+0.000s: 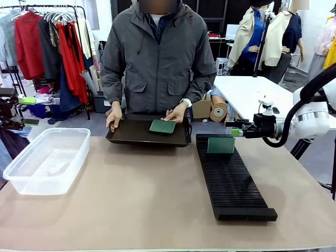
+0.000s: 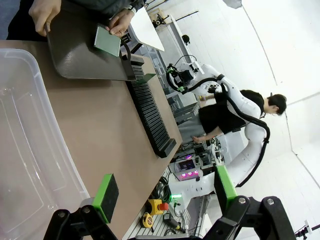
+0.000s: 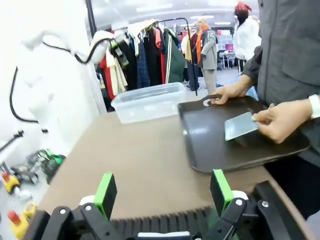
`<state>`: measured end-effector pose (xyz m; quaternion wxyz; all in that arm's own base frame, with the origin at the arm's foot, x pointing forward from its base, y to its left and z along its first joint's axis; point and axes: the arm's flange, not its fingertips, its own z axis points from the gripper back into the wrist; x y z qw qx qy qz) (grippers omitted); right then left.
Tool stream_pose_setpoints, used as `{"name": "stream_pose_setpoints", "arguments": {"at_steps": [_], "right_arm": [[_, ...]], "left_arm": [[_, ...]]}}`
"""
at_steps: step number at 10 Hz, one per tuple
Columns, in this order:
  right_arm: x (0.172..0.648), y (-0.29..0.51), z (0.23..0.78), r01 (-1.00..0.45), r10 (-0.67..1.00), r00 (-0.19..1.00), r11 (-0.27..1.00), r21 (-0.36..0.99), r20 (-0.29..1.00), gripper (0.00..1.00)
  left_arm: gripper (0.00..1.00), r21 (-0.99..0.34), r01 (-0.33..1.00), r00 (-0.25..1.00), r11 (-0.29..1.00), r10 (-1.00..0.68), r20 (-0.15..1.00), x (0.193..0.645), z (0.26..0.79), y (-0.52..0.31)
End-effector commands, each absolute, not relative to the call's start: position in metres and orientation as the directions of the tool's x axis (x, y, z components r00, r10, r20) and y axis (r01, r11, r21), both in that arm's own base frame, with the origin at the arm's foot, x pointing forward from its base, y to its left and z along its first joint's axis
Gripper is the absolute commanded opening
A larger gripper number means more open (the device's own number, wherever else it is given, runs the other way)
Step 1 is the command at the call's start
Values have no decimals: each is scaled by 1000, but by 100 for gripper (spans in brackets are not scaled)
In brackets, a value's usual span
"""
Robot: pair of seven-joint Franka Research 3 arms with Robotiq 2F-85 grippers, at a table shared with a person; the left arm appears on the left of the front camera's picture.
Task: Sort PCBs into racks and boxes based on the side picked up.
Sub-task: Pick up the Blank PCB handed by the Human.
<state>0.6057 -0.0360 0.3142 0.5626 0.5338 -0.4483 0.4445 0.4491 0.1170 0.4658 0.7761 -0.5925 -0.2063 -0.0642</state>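
A person holds a black tray (image 1: pixel 131 137) at the table's far side and with one hand holds a green PCB (image 1: pixel 162 126) by its edge over it. Another PCB (image 1: pixel 220 145) stands upright in the far end of the long black rack (image 1: pixel 233 184). My right gripper (image 1: pixel 235 129) hovers open just right of that end, with nothing between its fingers (image 3: pixel 106 194); the rack (image 3: pixel 165 222) lies below it and the held PCB (image 3: pixel 240 125) ahead. My left gripper (image 2: pixel 165 192) is open and empty, above the near rim of the clear box (image 2: pixel 30 150).
The clear box (image 1: pixel 47 160) stands at the table's left. Bare brown tabletop (image 1: pixel 142 194) lies between box and rack. The person's other hand (image 1: pixel 113 119) grips the tray's left rim. Behind them are a clothes rail (image 1: pixel 47 37) and another table (image 1: pixel 252 92).
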Motion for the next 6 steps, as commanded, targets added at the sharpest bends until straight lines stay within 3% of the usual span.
{"name": "stream_pose_setpoints", "arguments": {"at_steps": [1,6], "right_arm": [[573,-23,342,-919,64,393,70,389,917,100],[524,-9,382,-638,33,767,156,754,641,100]], "left_arm": [[100,-896,335,910,290,148,388,448,467,117],[100,-896,335,910,290,148,388,448,467,117]]}}
